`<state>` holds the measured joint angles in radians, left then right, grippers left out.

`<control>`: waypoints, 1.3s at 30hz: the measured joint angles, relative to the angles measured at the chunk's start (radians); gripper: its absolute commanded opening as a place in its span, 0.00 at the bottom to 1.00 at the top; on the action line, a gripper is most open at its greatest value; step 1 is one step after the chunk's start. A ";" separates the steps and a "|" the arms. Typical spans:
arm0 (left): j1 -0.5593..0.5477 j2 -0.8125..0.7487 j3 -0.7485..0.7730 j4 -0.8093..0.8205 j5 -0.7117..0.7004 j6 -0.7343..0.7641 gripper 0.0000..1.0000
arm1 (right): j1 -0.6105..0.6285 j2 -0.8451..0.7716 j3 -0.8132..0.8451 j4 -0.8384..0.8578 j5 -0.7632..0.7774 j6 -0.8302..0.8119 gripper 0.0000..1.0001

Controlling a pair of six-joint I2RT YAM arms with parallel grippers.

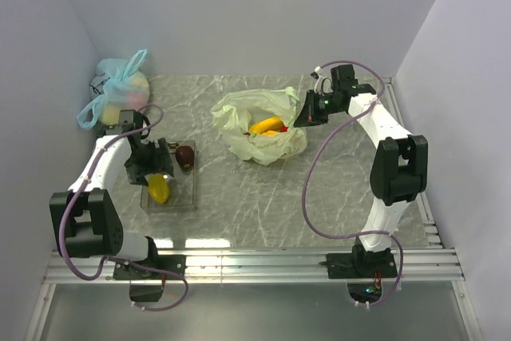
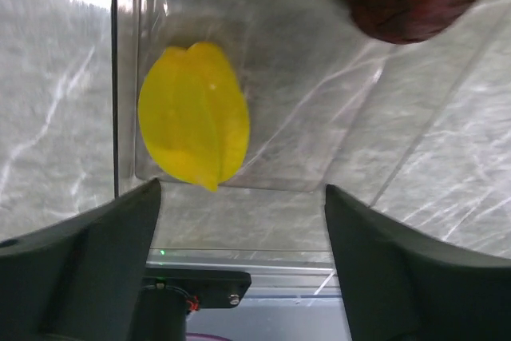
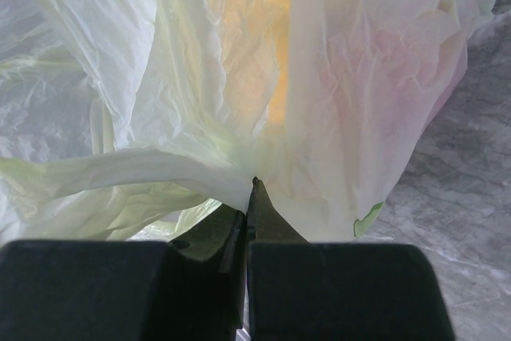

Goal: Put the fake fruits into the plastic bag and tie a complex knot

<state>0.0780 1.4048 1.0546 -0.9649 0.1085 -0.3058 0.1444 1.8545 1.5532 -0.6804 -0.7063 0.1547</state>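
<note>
On the right, pinching the pale green plastic bag (image 1: 239,113) open with the right gripper (image 3: 251,191), with the left gripper (image 2: 242,188) spread wide to grab the ridged yellow plastic fruit (image 2: 194,113).

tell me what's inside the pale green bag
Through the plastic bag mouth, a yellow banana bunch and a sliver of a red piece show. Anything deeper is covered by crinkled plastic; the right wrist view gives only blurred colour.
</note>
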 measured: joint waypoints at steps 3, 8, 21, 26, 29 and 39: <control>0.000 -0.009 -0.039 0.001 -0.021 -0.024 0.87 | 0.000 0.000 0.000 0.000 0.006 0.000 0.00; 0.000 -0.020 -0.076 0.007 -0.062 -0.044 0.89 | 0.000 0.000 -0.002 0.000 0.009 0.001 0.00; -0.011 0.139 -0.075 0.100 -0.095 -0.103 0.86 | 0.000 0.000 -0.003 0.007 0.011 0.012 0.00; -0.029 0.193 -0.070 0.151 -0.084 -0.108 0.78 | 0.000 0.000 -0.003 0.007 0.013 0.012 0.00; -0.035 0.243 -0.049 0.169 -0.082 -0.107 0.72 | 0.000 0.000 -0.003 0.007 0.014 0.012 0.00; -0.038 0.237 0.008 0.203 -0.045 -0.040 0.42 | 0.000 0.000 -0.003 0.007 0.014 0.012 0.00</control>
<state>0.0399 1.6421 1.0622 -0.7620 0.0631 -0.3458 0.1440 1.8545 1.5497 -0.6731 -0.6922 0.1665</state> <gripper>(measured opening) 0.646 0.006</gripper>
